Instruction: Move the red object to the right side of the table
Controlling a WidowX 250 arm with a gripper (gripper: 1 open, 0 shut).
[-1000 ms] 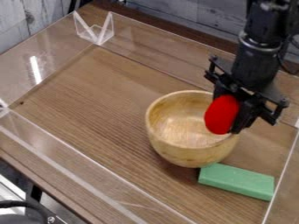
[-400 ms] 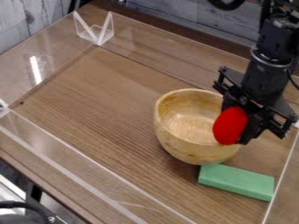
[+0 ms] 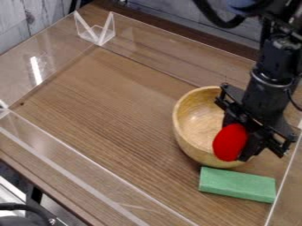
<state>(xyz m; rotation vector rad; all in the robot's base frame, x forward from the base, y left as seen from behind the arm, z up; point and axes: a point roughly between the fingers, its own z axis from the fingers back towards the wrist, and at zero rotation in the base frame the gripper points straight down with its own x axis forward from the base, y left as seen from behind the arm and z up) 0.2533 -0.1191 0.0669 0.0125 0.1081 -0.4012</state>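
The red object (image 3: 230, 141) is a small bright-red ball held low in my black gripper (image 3: 241, 141), whose jaws are shut on it. It hangs at the near right rim of the wooden bowl (image 3: 200, 122), just above the brown wood-grain table (image 3: 106, 106). My arm comes down from the upper right and hides the bowl's right side. No green bit on the ball is visible.
A flat green rectangular block (image 3: 237, 184) lies on the table just in front of the bowl and gripper. Low clear acrylic walls (image 3: 48, 168) border the tabletop, with a clear stand (image 3: 94, 29) at the far left corner.
The gripper has moved toward the near right and lower with the red ball. The wooden bowl has slid to the right along with it.
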